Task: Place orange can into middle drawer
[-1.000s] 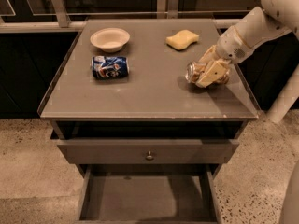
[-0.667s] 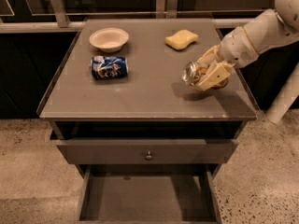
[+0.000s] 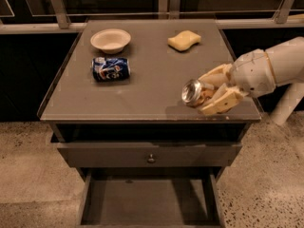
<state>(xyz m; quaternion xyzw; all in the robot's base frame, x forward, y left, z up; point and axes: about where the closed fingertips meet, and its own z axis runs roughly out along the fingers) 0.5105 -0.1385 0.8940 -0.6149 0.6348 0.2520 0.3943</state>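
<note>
You've got the gripper (image 3: 211, 90) pinching the orange can (image 3: 192, 92) sideways over the tabletop's (image 3: 152, 94) front-right corner, near the edge. Blue-and-white can (image 3: 110, 69) and bowl (image 3: 110, 40) are close together, sponge (image 3: 184, 40) well apart. Middle drawer (image 3: 147, 201) stands open below the knobbed drawer front (image 3: 151, 155).

The grey table (image 3: 152, 84) is carrying a white bowl (image 3: 110, 40), a blue-and-white can (image 3: 110, 69) lying on its side and a yellow sponge (image 3: 184, 40); the claw (image 3: 209, 95) is gripping the orange can (image 3: 192, 92) over its front right corner
</note>
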